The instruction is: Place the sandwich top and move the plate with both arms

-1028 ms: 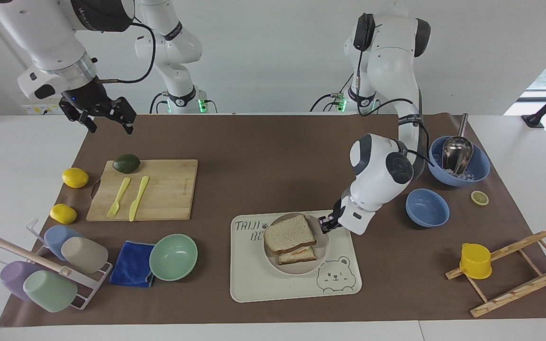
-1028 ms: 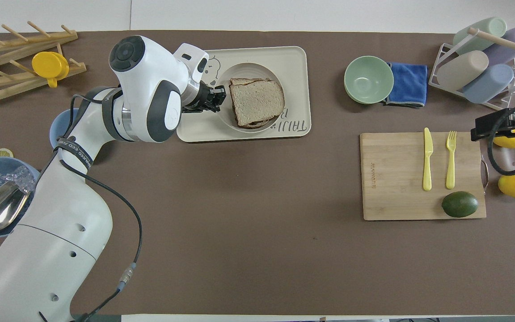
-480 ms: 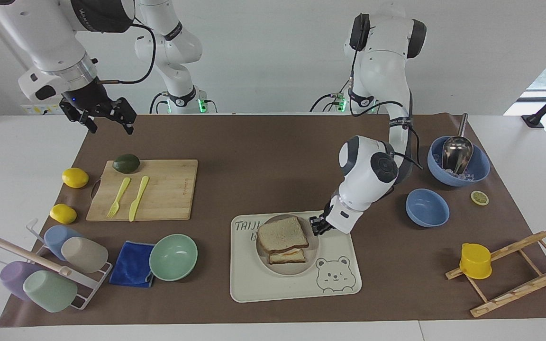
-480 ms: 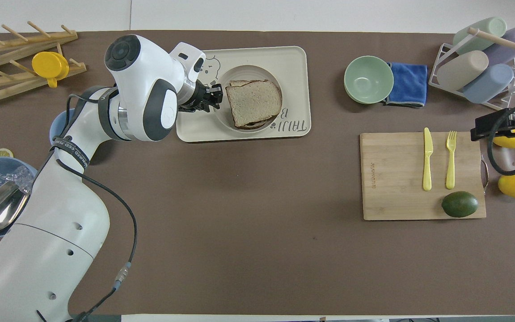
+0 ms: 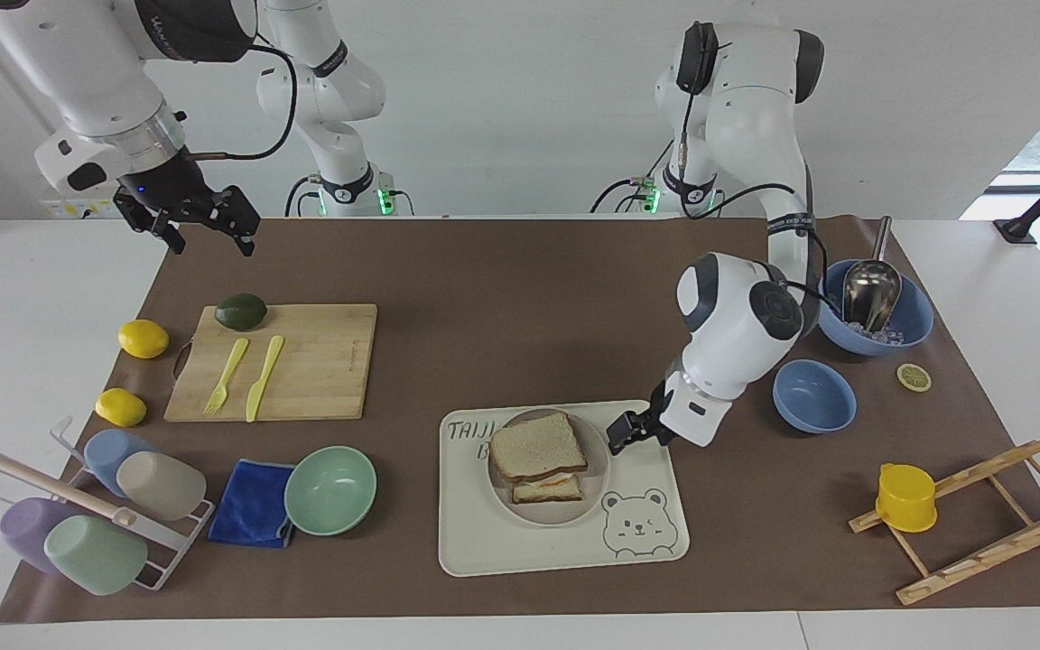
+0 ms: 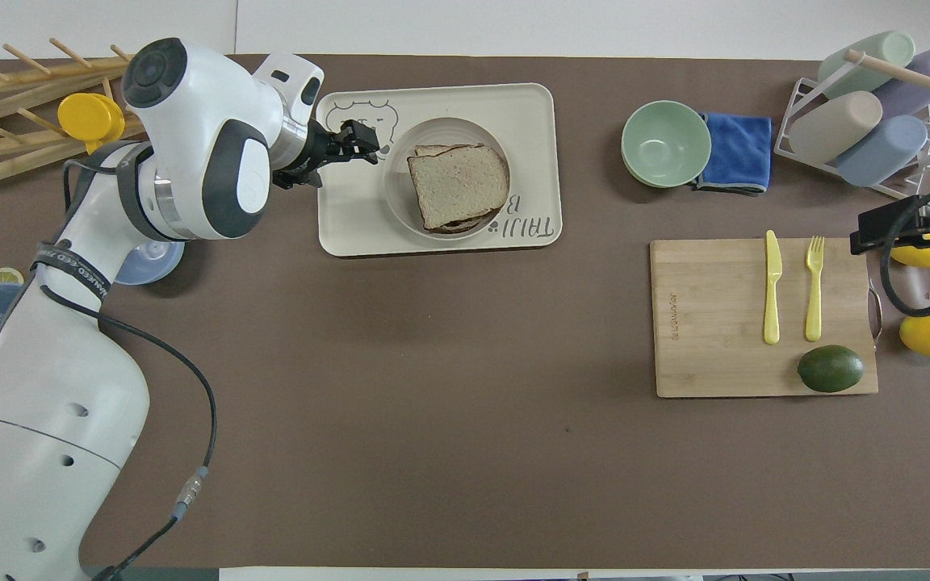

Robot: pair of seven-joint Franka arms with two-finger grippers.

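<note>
facing view shows the sandwich top point(image 5: 538, 447), a light brown slice with a darker crust, lying slightly askew on a lower slice point(image 5: 547, 488) whose pale filling peeks out at the edge farther from the robots. both sit on the plate point(image 5: 594, 498), a small round beige-grey dish on the cream bear-print tray point(image 5: 565, 551).

overhead view hides that filling: from above the sandwich top point(image 6: 458, 185) covers nearly all of the slice beneath, and only the rim of the plate point(image 6: 397, 173) shows around it. both views show the left gripper clear of the plate.

left gripper point(image 5: 621, 432) hangs low over the tray just beside the plate, toward the left arm's end of the table, holding nothing; its fingers are wide apart. its arm bends down from over the blue bowls point(image 5: 813, 395).

right gripper point(image 5: 204, 227) waits raised over the brown mat's edge by the cutting board point(image 5: 321, 361), fingers spread apart and empty.
</note>
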